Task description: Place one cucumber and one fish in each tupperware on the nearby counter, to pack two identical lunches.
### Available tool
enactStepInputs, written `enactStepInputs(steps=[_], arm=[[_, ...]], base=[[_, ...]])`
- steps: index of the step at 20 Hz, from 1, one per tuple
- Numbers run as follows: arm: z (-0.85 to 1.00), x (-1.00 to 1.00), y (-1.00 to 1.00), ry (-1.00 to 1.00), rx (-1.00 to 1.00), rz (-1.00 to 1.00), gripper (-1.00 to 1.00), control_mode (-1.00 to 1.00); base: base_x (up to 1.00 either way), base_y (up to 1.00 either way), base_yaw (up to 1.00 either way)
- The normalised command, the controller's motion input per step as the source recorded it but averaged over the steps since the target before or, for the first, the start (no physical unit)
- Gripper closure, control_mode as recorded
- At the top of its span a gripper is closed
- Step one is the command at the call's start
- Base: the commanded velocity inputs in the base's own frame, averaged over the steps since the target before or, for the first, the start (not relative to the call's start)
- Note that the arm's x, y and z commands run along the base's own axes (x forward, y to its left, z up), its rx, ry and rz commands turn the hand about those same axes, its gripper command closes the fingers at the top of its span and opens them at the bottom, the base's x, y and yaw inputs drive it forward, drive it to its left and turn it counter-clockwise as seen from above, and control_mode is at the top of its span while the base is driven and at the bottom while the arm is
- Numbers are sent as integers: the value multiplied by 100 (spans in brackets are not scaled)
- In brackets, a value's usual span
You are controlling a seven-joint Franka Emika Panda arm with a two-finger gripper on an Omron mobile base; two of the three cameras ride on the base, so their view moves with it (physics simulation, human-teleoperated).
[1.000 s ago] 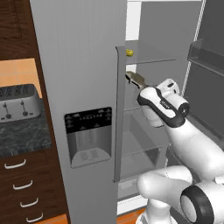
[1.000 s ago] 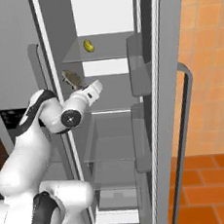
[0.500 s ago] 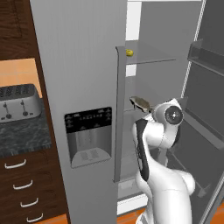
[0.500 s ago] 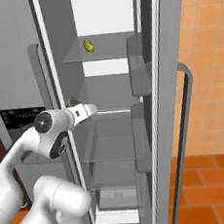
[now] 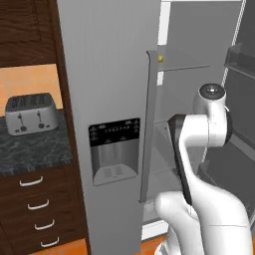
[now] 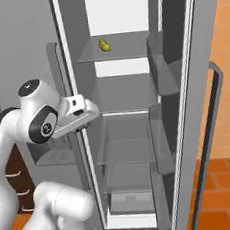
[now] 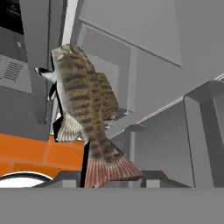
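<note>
we've got the gripper [image 7: 83,181] clamped on the fish [image 7: 85,109], dangling in front of the open fridge [image 6: 131,105] | one cucumber [image 6: 104,45] up on the top shelf [image 6: 125,50] | toaster [image 5: 30,113] on the counter [image 5: 30,149]

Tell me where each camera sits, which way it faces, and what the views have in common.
Left base view: behind the arm's left, facing the closed fridge door, toaster and counter; white arm at lower right.
Right base view: behind the arm's right, facing the open fridge shelves; arm at left.
Hand view: on the hand, looking along the jaws, which hold a fish by its tail end.
Both base views share the cucumber on the upper shelf.
</note>
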Motion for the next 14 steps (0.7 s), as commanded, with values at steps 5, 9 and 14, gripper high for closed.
enactStepInputs(steps=[5,9,14], arm=[[0,0,0,0,0,0,100,100],[0,0,0,0,0,0,100,100],[0,0,0,0,0,0,100,100]], base=[[0,100,5],[-9,100,0],[-7,100,0]])
